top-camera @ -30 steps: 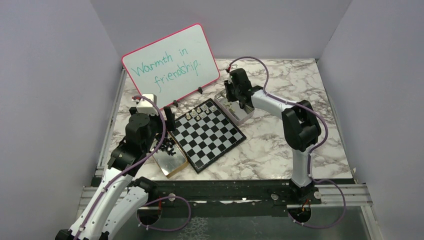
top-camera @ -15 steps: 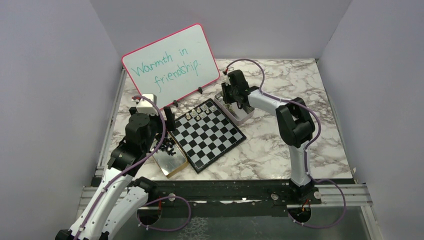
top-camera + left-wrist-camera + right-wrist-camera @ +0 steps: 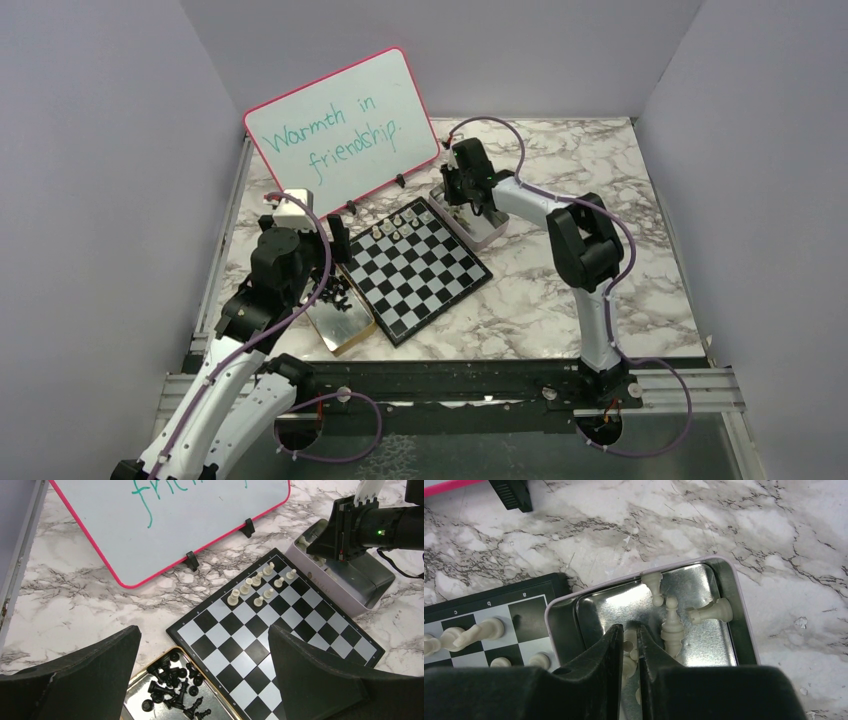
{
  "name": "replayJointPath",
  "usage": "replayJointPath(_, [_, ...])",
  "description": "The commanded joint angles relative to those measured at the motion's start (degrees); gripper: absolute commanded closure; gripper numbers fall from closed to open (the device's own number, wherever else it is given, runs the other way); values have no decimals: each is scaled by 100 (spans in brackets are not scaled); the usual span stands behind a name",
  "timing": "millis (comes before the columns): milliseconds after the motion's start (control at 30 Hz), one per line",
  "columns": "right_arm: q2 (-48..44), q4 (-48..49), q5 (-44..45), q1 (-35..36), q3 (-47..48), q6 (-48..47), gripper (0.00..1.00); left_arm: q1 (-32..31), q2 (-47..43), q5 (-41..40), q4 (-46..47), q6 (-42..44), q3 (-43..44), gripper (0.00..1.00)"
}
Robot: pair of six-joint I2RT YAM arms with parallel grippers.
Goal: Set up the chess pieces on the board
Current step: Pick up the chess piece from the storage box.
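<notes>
1. Reaching into the tin, right end effector sits nearly together round a cream piece; clamped or not, I cannot tell.
2. Lift straight, clearing neighbouring pieces, toward the board.
3. Left end effector hangs apart.

One board is lying just ahead of the left end effector, carrying eight cream-white chess pieces in two rows of four. One tin beneath that end effector is holding a heap of black pieces, too tangled to count. Three cream pieces are lying clear beyond the right end effector in a second tin, with more sitting half hidden.
</notes>
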Motion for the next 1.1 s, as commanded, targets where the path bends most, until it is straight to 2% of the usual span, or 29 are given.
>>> replayJointPath(0, [-40, -76, -60, 30, 167, -38, 82, -14, -67, 19, 156, 62, -36, 1])
replayJointPath(133, [-252, -51, 174, 28, 58, -23, 83, -14, -83, 19, 159, 67, -36, 1])
replayJointPath(267, [-270, -46, 50, 30, 14, 22, 71, -14, -78, 35, 161, 59, -36, 1])
replayJointPath(333, [-246, -18, -1, 30, -18, 72, 69, -14, -72, 30, 154, 62, -36, 1])
replayJointPath(467, [-159, -3, -237, 30, -61, 121, 68, -15, -64, 30, 160, 59, -36, 1])
replayJointPath(767, [-84, -98, -174, 30, -124, 150, 69, -12, -2, 37, 163, 57, -19, 1])
replayJointPath(933, [-150, -72, -102, 33, -144, 126, 82, -14, -14, 32, 163, 64, -20, 1])
replayJointPath(1067, [-255, -91, 63, 36, -111, 66, 87, -14, -10, 37, 163, 68, -19, 1])
